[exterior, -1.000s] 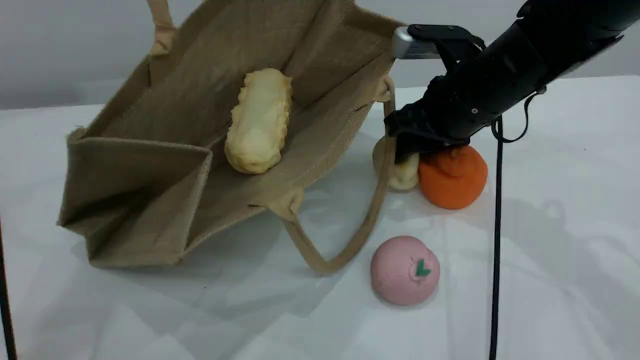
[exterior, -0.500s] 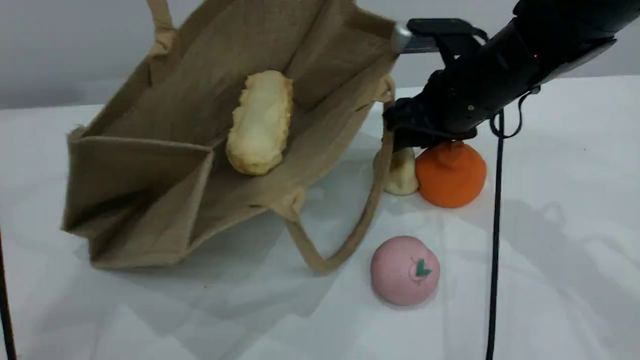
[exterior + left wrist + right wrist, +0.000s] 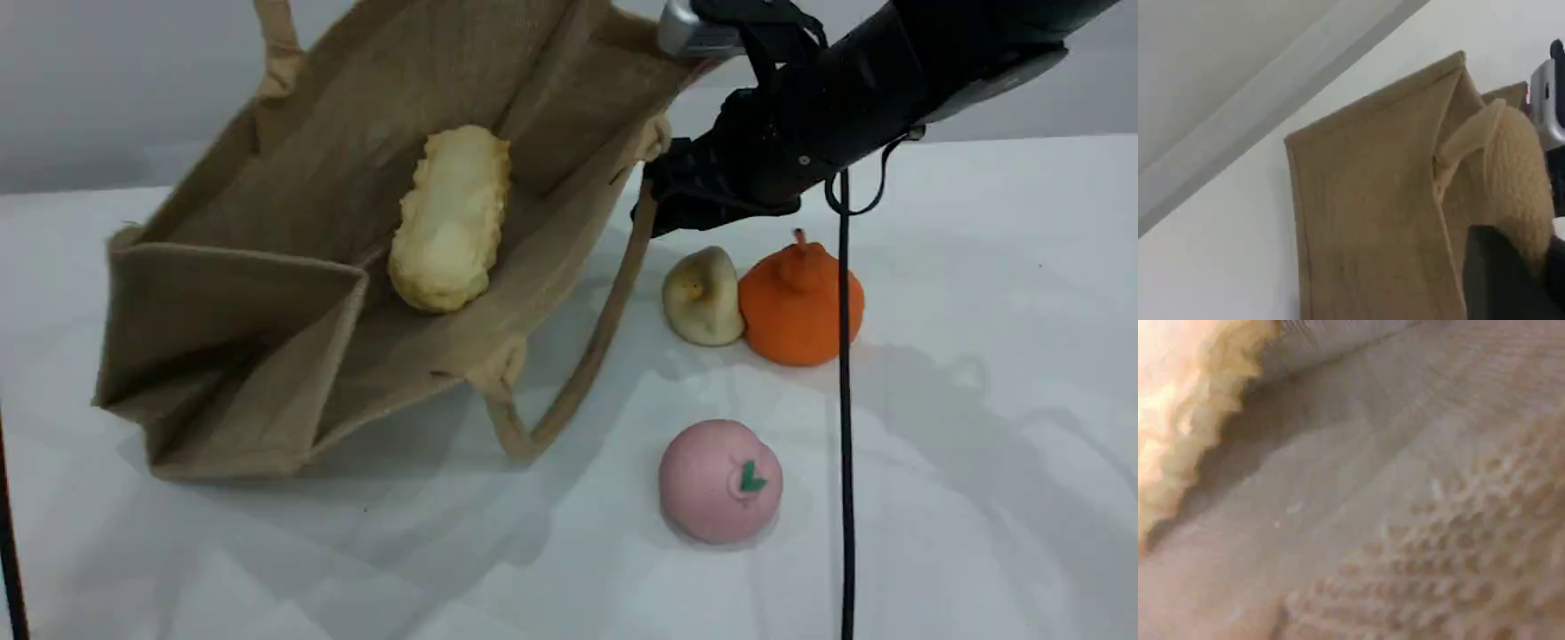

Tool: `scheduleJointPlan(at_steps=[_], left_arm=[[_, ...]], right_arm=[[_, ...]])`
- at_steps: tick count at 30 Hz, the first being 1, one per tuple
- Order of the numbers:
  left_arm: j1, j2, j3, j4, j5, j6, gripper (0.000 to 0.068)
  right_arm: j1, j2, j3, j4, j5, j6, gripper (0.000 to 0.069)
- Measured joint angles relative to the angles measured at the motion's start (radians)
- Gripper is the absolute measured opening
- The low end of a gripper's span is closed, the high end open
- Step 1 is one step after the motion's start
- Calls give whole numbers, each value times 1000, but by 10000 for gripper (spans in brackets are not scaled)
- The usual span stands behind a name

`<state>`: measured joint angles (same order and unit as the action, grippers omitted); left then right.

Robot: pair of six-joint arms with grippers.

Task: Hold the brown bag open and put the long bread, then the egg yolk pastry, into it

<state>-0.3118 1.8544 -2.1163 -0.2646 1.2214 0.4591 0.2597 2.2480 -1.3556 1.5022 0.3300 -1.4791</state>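
**Hidden or unclear.**
- The brown bag (image 3: 267, 293) is cut off at the top of the frame, and its far handle (image 3: 276, 53) runs out of view.
- The right wrist view is a blurred close-up of weave with a pale crinkled edge at the left.
- The tip of the right pincer (image 3: 653, 213) is a dark mass, so I cannot tell how far it is open.

**Pincers.**
- The left pincer (image 3: 1501, 277), at the lower right of its own view, is clamped on the bag's thick handle.
- The right pincer holds no food. It overlaps the top of the near handle (image 3: 578, 373), and contact is unclear.

**Task items.**
- The long bread (image 3: 449, 222) lies inside the bag, left of centre.
- The egg yolk pastry (image 3: 702, 298) is on the worktop (image 3: 978, 489), right of centre, tipped on edge against the orange toy (image 3: 800, 302).
- The pink ball (image 3: 720, 480) is lower centre.

**Change.**
- A second ago the right pincer was down over the pastry. It is now higher and further left.
- The pastry is uncovered.
- The bag's near handle has swung left.
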Motion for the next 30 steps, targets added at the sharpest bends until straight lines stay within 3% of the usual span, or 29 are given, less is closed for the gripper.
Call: scheduleJointPlan(at_steps=[4, 16, 19, 26, 30], left_arm=[[0, 0, 0, 0, -1, -1, 93], [0, 0, 0, -1, 0, 0, 93], [0, 0, 0, -1, 0, 0, 93], [0, 0, 0, -1, 0, 0, 93], [0, 0, 0, -1, 0, 0, 93]], right_arm=[[0, 14, 1, 0, -56, 0, 419], [-1, 71, 1, 0, -7, -3, 413], [-1, 71, 1, -2, -20, -10, 351], [-1, 71, 1, -5, -23, -17, 63], [-1, 67, 2, -12, -21, -17, 36]])
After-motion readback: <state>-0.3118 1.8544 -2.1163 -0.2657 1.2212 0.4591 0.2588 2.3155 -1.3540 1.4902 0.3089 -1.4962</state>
